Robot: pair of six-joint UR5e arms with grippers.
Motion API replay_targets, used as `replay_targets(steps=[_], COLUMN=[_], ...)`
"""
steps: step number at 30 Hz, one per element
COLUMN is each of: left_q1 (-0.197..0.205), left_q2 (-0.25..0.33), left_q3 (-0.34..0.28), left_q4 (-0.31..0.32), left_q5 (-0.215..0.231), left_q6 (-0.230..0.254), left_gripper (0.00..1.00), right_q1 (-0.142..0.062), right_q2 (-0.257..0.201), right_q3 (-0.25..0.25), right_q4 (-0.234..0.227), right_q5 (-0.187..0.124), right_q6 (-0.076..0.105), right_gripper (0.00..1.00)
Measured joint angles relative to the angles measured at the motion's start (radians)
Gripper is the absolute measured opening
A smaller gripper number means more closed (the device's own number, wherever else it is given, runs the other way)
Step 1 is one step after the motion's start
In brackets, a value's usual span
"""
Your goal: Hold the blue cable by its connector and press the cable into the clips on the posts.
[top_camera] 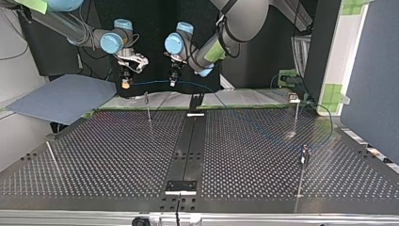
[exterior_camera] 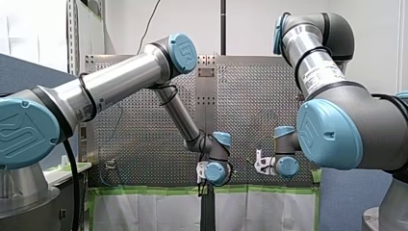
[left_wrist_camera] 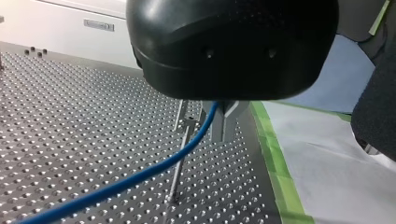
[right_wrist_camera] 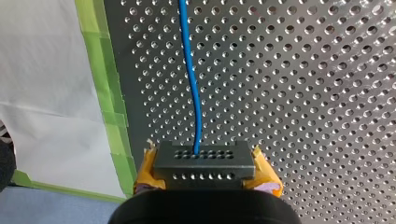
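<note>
My right pincer [right_wrist_camera: 205, 166] is clamped on the connector [right_wrist_camera: 204, 158], the grey block gripped between its yellow pads [right_wrist_camera: 147, 164], and the blue cable [right_wrist_camera: 190, 70] runs straight out ahead of it over the perforated surface [top_camera: 117, 155]. My left pincer [left_wrist_camera: 223, 122] is narrow, its metal fingers closed around the cable a little way along the line. In the top view the two pincers hang side by side above the surface's edge nearest the arms, by the green tape [right_wrist_camera: 109, 93], with a short stretch of cable between them, fairly level. The rest of the cable trails off toward the corner at that view's right.

Under the left pincer stands a thin post [left_wrist_camera: 180, 158] with its clip [left_wrist_camera: 189, 123] at the top. The cable passes just above and beside that clip and I don't think it is seated. So I'd call this the line-up for the next clip, and only the clip at the top view's lower right looks filled so far.

The next move calls for both pincers to come down together, keeping the span tight and square over the clip's mouth so the cable snaps in. If it goes slack or drifts sideways it will slide past the post. Two more posts [top_camera: 295, 115] stand further along, toward that right-hand edge.
</note>
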Motion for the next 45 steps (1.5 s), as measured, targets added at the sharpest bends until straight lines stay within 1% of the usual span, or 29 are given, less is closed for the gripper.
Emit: replay_targets(steps=[3,5,9,14,18,22,24,27,30,31,34,37,41,45], left_q1=[-0.005,-0.008,-0.011,-0.013,-0.018,-0.022,-0.023,-0.025,-0.028,-0.028,-0.029,-0.03,-0.031,-0.035], left_q2=[-0.028,-0.045,-0.081,-0.094,-0.096,-0.096,-0.096,-0.096,-0.096,-0.097,-0.097,-0.102,-0.113,-0.118], left_q3=[0.028,0.045,0.084,0.115,0.135,0.15,0.156,0.161,0.163,0.164,0.169,0.181,0.202,0.215], left_q4=[-0.001,-0.002,-0.001,-0.001,-0.003,-0.005,-0.006,-0.006,-0.006,-0.005,-0.003,-0.004,-0.012,-0.016], left_q5=[-0.009,-0.019,-0.053,-0.091,-0.114,-0.121,-0.124,-0.132,-0.15,-0.155,-0.166,-0.169,-0.166,-0.163], left_q6=[-0.004,-0.004,0.001,0.006,0.007,0.007,0.007,0.007,0.01,0.012,0.015,0.017,0.018,0.018], left_gripper=[0.0,0.0,0.0,0.0,0.0,0.0,0.0,0.0,0.0,0.0,0.0,0.0,0.0,0.0], right_q1=[-0.01,-0.015,-0.024,-0.04,-0.054,-0.07,-0.077,-0.091,-0.115,-0.127,-0.156,-0.178,-0.188,-0.194], right_q2=[0.002,0.005,0.022,0.046,0.052,0.054,0.055,0.059,0.069,0.073,0.08,0.082,0.085,0.089], right_q3=[0.0,0.001,-0.002,-0.008,-0.012,-0.014,-0.017,-0.023,-0.026,-0.027,-0.028,-0.031,-0.043,-0.052], right_q4=[-0.004,-0.004,-0.006,-0.014,-0.031,-0.039,-0.043,-0.056,-0.075,-0.079,-0.083,-0.085,-0.084,-0.085], right_q5=[-0.017,-0.029,-0.058,-0.107,-0.141,-0.181,-0.2,-0.229,-0.259,-0.271,-0.301,-0.33,-0.368,-0.383], right_q6=[-0.005,-0.012,-0.031,-0.055,-0.06,-0.064,-0.065,-0.06,-0.052,-0.051,-0.051,-0.049,-0.044,-0.038], right_gripper=[0.0,0.0,0.0,0.0,0.0,0.0,0.0,0.0,0.0,0.0,0.0,0.0,0.0,0.0])
